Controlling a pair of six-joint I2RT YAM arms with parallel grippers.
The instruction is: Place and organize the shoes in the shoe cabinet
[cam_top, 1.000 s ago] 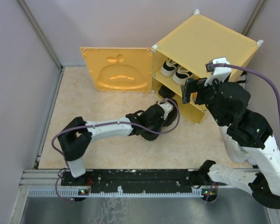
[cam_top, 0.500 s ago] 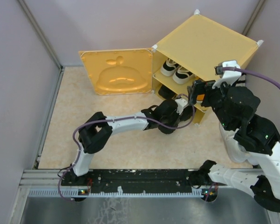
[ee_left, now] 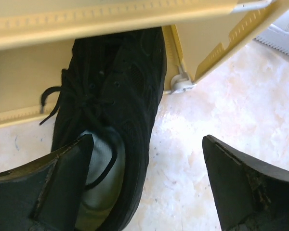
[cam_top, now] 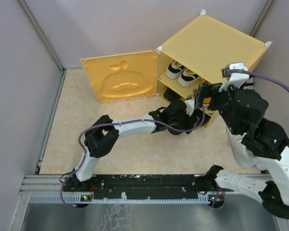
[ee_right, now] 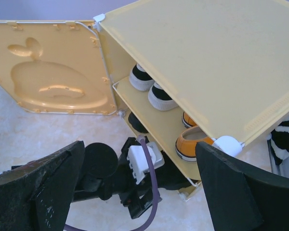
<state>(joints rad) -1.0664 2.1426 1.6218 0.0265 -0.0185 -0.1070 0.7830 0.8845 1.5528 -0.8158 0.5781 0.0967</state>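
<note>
The yellow shoe cabinet (cam_top: 212, 43) stands at the back right, its door (cam_top: 120, 82) swung open to the left. An all-black shoe (ee_left: 120, 96) lies on the floor with its toe inside the lower compartment. My left gripper (ee_left: 147, 140) is open at its heel, one finger (ee_left: 62, 183) over the shoe's opening, the other over bare floor. A second black shoe (ee_right: 136, 123) sits deeper in the lower compartment. On the upper shelf stand the black-and-white pair (ee_right: 151, 86) and the orange pair (ee_right: 195, 142). My right gripper (ee_right: 139, 144) hangs open above the cabinet's front, holding nothing.
A black-and-white striped thing (ee_right: 284, 137) lies on the floor right of the cabinet. Grey walls (cam_top: 19, 72) close in the beige floor (cam_top: 111, 159) on the left and behind. A metal rail (cam_top: 144, 185) runs along the near edge. My left arm (cam_top: 130, 126) stretches across the floor toward the cabinet.
My left gripper has reached toward the cabinet with the black shoe, then opened and let go of it. The right arm shifted right a second ago. The door swung slightly.
</note>
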